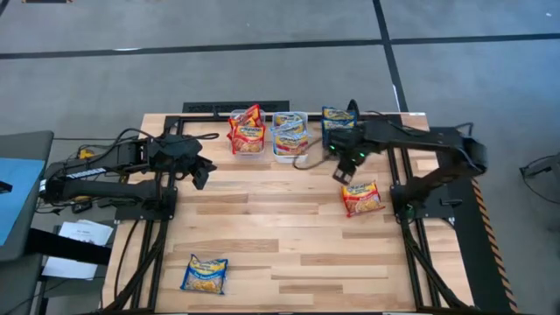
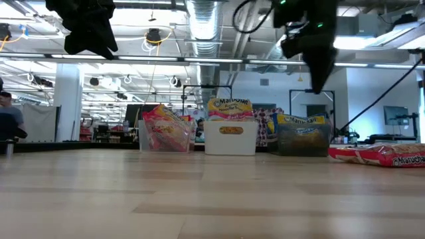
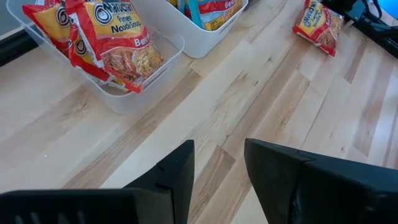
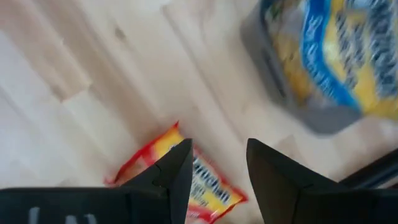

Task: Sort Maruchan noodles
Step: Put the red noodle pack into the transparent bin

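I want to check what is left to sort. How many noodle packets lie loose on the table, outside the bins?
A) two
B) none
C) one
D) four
A: in the high view a red packet lies near the right gripper, and a blue and yellow packet lies at the near left edge of the table; all other packets are in the bins.

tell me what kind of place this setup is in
Probably a robotics lab or workshop in an industrial hall: bare ceiling ducts and strip lights overhead, a wooden table on a black frame, and a grey concrete floor.
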